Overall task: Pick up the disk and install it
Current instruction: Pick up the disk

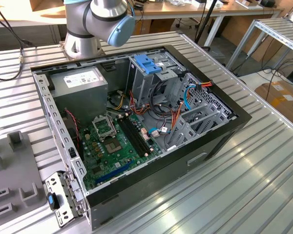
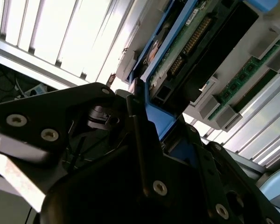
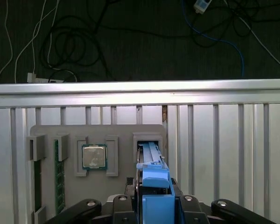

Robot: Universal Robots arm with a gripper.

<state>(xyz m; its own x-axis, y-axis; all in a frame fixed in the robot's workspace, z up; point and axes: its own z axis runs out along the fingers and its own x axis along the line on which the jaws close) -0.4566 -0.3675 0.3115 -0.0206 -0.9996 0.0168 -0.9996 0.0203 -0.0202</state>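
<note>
Clamps the disk [image 3: 151, 161] by its blue side bracket between the closed-in jaws of the gripper [image 3: 155, 198], edge-up at the end slot of the grey parts holder [image 3: 116, 135], near a processor chip [image 3: 94, 156], on the slatted metal table [image 3: 224, 154].

Within the hand [image 3: 155, 200], the blue-bracketed silver metal disk [image 3: 151, 163] stands in a grey plastic tray [image 3: 116, 133]; a square metal processor chip [image 3: 94, 156] lies beside.

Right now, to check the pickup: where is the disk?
In the first wrist view the disk stands on edge in the pincer, at the grey holder's slot beside the processor chip.
</note>
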